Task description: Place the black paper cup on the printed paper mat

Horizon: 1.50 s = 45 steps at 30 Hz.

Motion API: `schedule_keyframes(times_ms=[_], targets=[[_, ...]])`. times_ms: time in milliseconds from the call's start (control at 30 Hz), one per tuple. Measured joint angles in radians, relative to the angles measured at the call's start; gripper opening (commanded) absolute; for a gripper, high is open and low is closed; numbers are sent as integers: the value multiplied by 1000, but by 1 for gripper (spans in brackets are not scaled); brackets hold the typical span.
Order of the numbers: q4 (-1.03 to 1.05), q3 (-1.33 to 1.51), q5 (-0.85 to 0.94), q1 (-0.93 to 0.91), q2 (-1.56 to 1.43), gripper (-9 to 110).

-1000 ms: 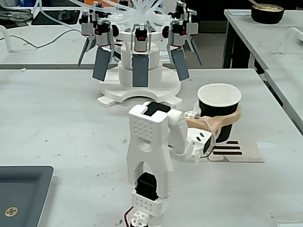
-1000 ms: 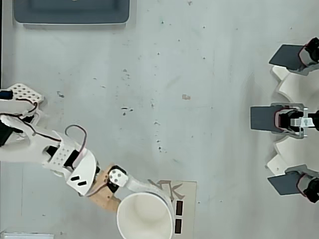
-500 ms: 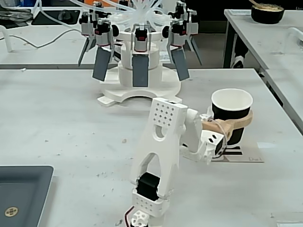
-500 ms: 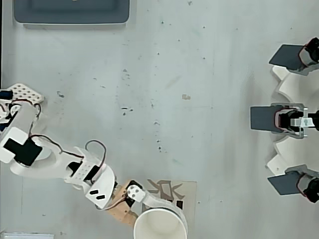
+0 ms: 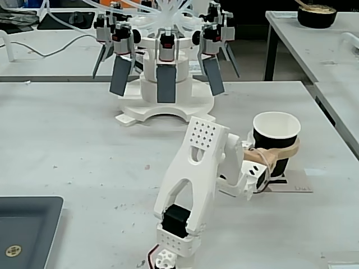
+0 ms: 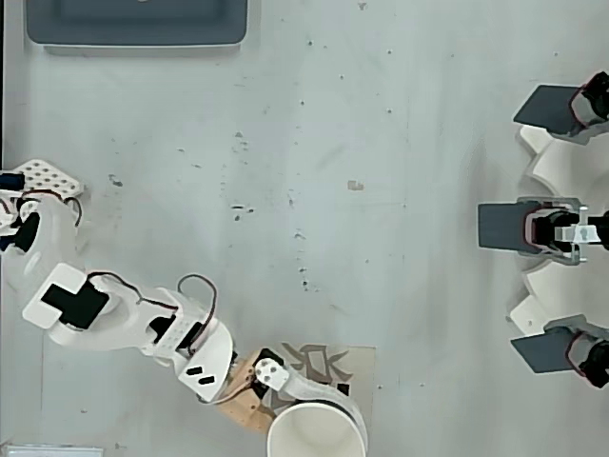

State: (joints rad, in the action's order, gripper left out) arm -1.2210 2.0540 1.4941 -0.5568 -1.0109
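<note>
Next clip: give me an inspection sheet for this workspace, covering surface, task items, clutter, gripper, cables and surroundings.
Surface: pale grey table, speckled with small dark marks.
Task items: black paper cup with white inside stands upright over the beige printed paper mat; whether its base rests on the mat cannot be told.
Clutter: dark grey tray at one table edge; white multi-armed fixture with grey paddles at the far side in the fixed view.
Gripper: two-finger gripper with tan fingers wrapped around the cup, shut on it.
Cables: dark wires run along the white arm; a thin cable lies on the rear table.
Surroundings: neighbouring table carries a dark bowl with yellowish contents.
</note>
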Motion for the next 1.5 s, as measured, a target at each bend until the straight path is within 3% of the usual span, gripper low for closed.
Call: schedule_keyframes(times_ms=[467, 867, 1500], targets=[[-2, -8, -18, 0, 28, 15], [-2, 3, 14, 0, 28, 43], [112, 288, 104, -95, -276, 62]])
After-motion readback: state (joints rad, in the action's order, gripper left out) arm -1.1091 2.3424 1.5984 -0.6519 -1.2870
